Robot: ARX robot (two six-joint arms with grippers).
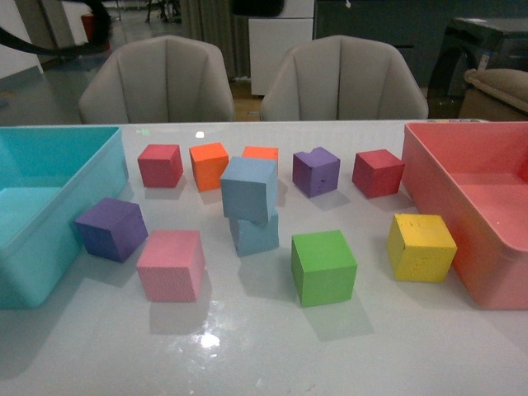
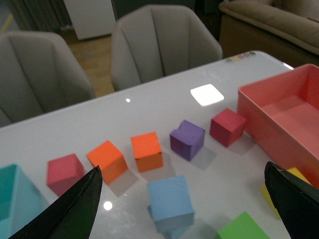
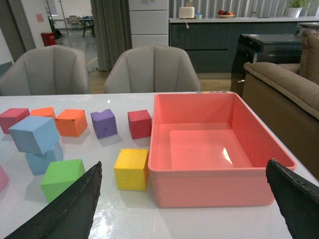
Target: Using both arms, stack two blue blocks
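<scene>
Left wrist view shows our left gripper (image 2: 182, 204) with its two black fingers (image 2: 75, 206) spread wide at the lower left and lower right of the frame, holding nothing. Between them, at the lower centre, stands the upper blue block (image 2: 170, 196), near the fingers but not touching them. It sits on the lower blue block (image 2: 165, 228), of which only a corner shows there.

In the right wrist view our right gripper (image 3: 184, 206) is also spread wide and empty. The blue stack is far at the left edge of that frame, well apart from it, so we judge that the left arm is the nearer one.

In the front view only dark, blurred parts of the arms appear at the top. The upper block is turned and hangs over the lower one toward the left, so the stack looks built but not square. If any move comes, we think it is only to withdraw without touching.

We count in the front view:
- two blue blocks
- two red blocks (image 1: 160, 165)
- two orange blocks (image 1: 209, 165)
- two purple blocks (image 1: 111, 228)
- one pink block (image 1: 171, 265)
- one green block (image 1: 323, 267)
- one yellow block (image 1: 421, 247)
- one teal bin (image 1: 37, 272)
- one pink bin (image 1: 483, 276)
</scene>
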